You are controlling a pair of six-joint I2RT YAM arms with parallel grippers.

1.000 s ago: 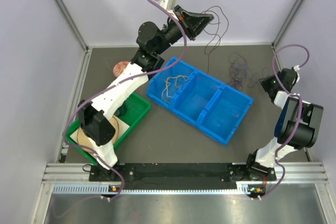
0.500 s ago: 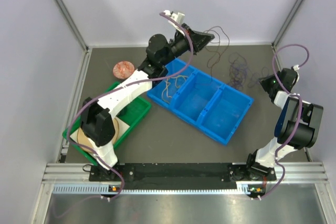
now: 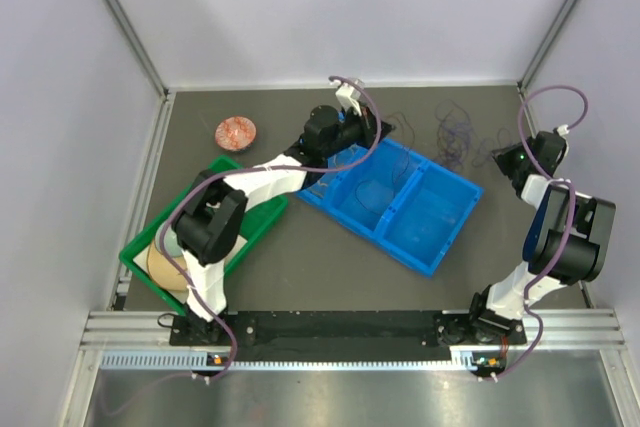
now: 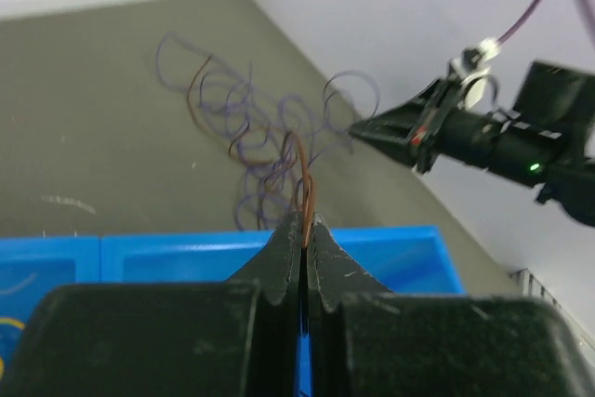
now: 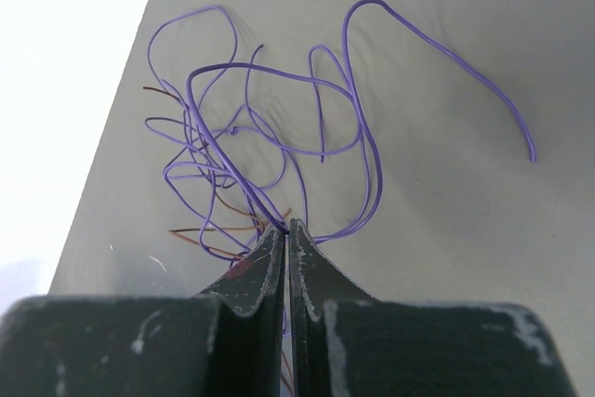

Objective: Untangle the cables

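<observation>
- Left jaws are clenched on a brown strand of the cables (image 4: 304, 188), which rises from their tips above the bin (image 4: 390, 246).
- Right jaws are clenched on purple strands at their tips.
- The loose tangle lies on the desk (image 3: 300, 267) between both jaws.

The left arm (image 3: 262, 175) reaches far and rightward, left gripper (image 4: 304, 228) pinched tight — the right arm (image 3: 556, 237) stands folded at the right edge, right gripper (image 5: 286, 226) likewise clamped, pointing left.
</observation>
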